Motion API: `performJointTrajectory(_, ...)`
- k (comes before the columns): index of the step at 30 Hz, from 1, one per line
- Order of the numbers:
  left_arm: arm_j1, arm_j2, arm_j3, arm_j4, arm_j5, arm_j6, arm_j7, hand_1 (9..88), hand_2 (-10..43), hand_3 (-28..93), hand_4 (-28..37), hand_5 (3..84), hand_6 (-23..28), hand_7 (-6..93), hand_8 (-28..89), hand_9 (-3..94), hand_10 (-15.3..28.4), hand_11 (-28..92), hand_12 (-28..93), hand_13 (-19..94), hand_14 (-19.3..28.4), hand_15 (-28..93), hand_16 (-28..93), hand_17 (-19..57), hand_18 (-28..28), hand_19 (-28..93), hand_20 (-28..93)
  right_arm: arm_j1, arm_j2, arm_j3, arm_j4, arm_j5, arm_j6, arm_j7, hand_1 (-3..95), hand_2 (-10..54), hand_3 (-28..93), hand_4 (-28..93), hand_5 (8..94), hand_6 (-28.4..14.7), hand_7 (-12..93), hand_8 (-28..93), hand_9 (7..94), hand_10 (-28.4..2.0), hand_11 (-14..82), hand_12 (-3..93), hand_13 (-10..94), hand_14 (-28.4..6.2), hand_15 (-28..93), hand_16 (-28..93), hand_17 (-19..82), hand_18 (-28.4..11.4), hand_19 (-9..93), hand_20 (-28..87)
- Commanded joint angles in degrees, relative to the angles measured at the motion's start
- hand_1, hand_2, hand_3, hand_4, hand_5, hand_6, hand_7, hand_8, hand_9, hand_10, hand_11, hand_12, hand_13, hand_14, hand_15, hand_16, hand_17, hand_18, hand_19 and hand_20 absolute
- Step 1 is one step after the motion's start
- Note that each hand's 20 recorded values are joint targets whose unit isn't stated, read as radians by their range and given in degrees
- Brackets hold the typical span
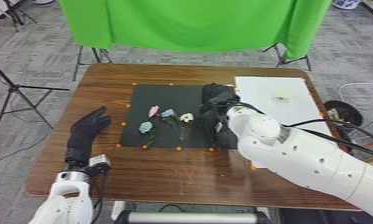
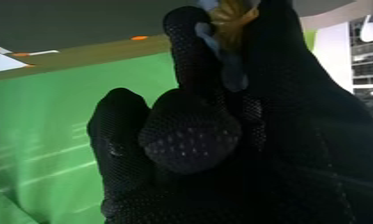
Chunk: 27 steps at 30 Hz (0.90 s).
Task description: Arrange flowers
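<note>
Brown wood table (image 1: 156,177), smooth, visible grain. Green cloth (image 1: 200,25) hangs past its far edge in soft folds. White sheet (image 1: 256,87) on the right side, flat and matte, small pale block (image 1: 282,93) on it. Dark mat (image 1: 187,90) just left of the sheet, flat, orange dots round its border.

Left hand (image 1: 89,126): black fabric, held up left of the mat, fingers relaxed, nothing in them. Right hand (image 1: 216,95): over the mat's right part, near the sheet; the right wrist view has its digits still partly open around a flower (image 2: 229,22), gold-brown part between them, grey-blue petal-like bits hanging by the mesh fabric. Can't tell exact flower type or how firm the pinch will be.

Left on the mat: pink flower (image 1: 153,110), blue flower (image 1: 168,113), white flower (image 1: 186,117), pale blue flower (image 1: 146,127). Small heads, thin green stems running roughly toward the near edge.

Handling, my read: very light, artificial-looking. Stems probably stiff but bendable, heads soft and easily crushed or creased. Grab the stem just under the head, light pinch. Thin stems could roll or slip against the glove, and petals could snag in the mesh. Keep neighbouring stems out of the pinch.
</note>
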Motion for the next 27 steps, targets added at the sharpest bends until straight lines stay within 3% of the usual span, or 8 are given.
performJointTrajectory(1, 0.29, -0.48, 0.8, 1.1, -0.31, -0.69, -0.87, 23.2, -9.5, 71, -28.0, 47.0, 0.3, 13.8, -8, 49.5, 12.9, 18, 11, 38, 16.7, 19, 0, 2.3, 15.6, 8, 14, 0.09, 1.26, 1.34, -0.67, 0.67, -2.38, 0.33, 52.8, -9.5, 67, -20, 76.8, 3.3, 22, 2, 83.0, -10.3, 8.0, 26.4, 93, -1.5, 62, 30, 65, -13.4, 93, 59)
performJointTrajectory(9, 0.52, -0.43, 0.59, 0.95, -0.41, -0.63, -0.78, 23.1, -9.5, 71, -28.2, 47.0, 0.3, 14.1, -8, 49.7, 12.9, 19, 10, 38, 16.7, 19, 0, 2.3, 15.6, 8, 14, 0.14, 1.89, 2.21, -1.58, 0.92, -7.1, 0.08, 48.2, -9.5, 68, -19, 71.2, 4.3, 19, 0, 75.5, -11.8, 14.5, 16.9, 92, -1.9, 62, 29, 64, -13.9, 93, 59)
performJointTrajectory(12, 0.14, -0.44, 0.67, 1.19, -0.3, -0.94, -0.87, 23.0, -9.5, 71, -28.2, 47.0, 0.3, 14.2, -8, 49.7, 12.9, 19, 10, 38, 16.6, 19, 0, 2.3, 15.6, 8, 14, -0.21, 2.28, 3.27, -2.3, 0.95, -8.98, 0.4, 44.6, -9.5, 71, -19, 69.1, 4.5, 19, -1, 72.4, -12.2, 13.9, 16.6, 91, -1.9, 61, 29, 64, -13.8, 93, 58)
performJointTrajectory(16, 0.02, -0.38, 0.65, 1.22, -0.27, -0.88, -0.88, 23.0, -9.5, 71, -28.2, 47.1, 0.4, 14.4, -9, 49.7, 12.9, 19, 10, 38, 16.6, 19, 0, 2.3, 15.6, 8, 14, 0.01, 2.53, 4.11, -3.08, 1.37, -11.23, 0.74, 40.5, -9.5, 75, -20, 64.4, 4.8, 19, -12, 67.6, -12.2, 12.2, 16.2, 91, -1.5, 60, 29, 63, -13.4, 93, 56)
performJointTrajectory(27, -0.05, -0.31, 0.71, 1.2, -0.27, -1.05, -0.98, 23.0, -9.5, 71, -28.3, 47.2, 0.3, 15.1, -9, 49.9, 13.0, 19, 10, 38, 16.7, 20, 0, 2.3, 15.7, 8, 14, -1.51, 4.04, 11.59, -6.68, 2.04, -15.52, 0.11, 34.2, -9.5, 74, -19, 53.3, 4.1, 15, -10, 55.7, -14.4, 7.5, 15.5, 89, -2.2, 57, 28, 61, -13.5, 93, 50)
